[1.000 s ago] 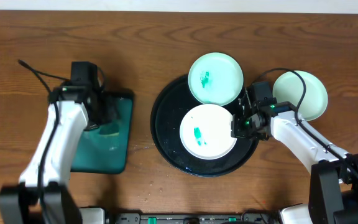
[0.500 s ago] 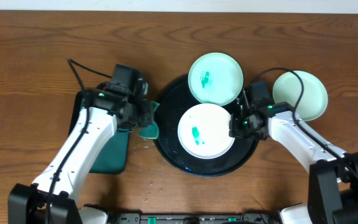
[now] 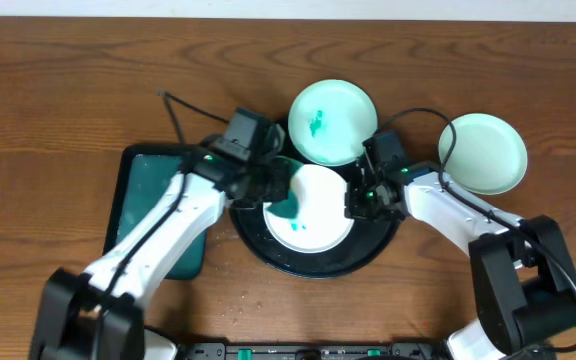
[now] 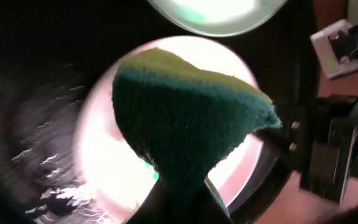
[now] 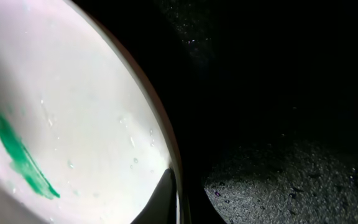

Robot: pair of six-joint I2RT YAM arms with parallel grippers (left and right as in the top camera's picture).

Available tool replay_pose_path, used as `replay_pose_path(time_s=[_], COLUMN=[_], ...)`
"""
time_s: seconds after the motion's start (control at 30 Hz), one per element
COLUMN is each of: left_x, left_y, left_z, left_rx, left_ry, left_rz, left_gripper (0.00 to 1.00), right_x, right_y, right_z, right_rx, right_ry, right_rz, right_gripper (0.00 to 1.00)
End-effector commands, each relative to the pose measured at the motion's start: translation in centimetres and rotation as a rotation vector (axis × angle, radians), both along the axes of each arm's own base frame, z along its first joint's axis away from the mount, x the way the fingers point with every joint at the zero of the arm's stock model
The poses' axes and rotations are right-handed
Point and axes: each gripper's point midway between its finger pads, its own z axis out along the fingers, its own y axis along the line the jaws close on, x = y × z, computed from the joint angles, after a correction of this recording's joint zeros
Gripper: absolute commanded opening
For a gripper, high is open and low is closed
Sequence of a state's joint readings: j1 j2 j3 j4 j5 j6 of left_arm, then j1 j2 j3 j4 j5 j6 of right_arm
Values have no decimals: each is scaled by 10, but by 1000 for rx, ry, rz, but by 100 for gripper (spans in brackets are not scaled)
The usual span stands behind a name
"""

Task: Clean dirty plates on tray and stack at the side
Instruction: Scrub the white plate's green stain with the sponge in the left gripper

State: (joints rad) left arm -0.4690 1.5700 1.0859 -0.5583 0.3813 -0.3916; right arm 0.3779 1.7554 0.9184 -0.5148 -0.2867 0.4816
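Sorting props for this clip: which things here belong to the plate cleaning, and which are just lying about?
Job:
black tray
white plate, smeared
far mint plate, smeared
right mint plate, off the tray
sponge
left gripper, jaws on the sponge
right gripper, jaws at the white plate's rim

Lying about:
teal tray

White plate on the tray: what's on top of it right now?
The green sponge, held by the left tool, covers the left part of the white plate. A teal smear shows on the bare face beside it. Whatever lies under the sponge is hidden.
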Motion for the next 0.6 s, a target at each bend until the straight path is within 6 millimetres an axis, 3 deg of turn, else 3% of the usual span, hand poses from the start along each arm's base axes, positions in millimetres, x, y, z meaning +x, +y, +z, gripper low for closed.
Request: replay_pose_path(time_s=[0.0,0.1,0.2,0.43,0.5,0.57], left_x=[-4,-3,-2,-9,-17,-24], left_y=[-25,-24,-8,42,41,24], left_z=[-24,-52,-73,-88,-89,-87], left_rx=[-50,-3,97,350,340,263], left_ry=[94,154,177,199,234,273], left_rz=[4,37,87,242,231,170], left_gripper=[7,7,7,7,7,7], right_x=[-34,-35,-35,-35,-36,-36], right_y=[-8,-7,-7,-7,-7,-7], right_z=[-38,-37,-38,-38,-38,-38], right_rx=[-75,-66,-67,-67,-67,-69], right_ry=[128,134,135,135,136,138], right_rz=[16,17,17,18,18,19], right_gripper=[1,1,1,1,1,1])
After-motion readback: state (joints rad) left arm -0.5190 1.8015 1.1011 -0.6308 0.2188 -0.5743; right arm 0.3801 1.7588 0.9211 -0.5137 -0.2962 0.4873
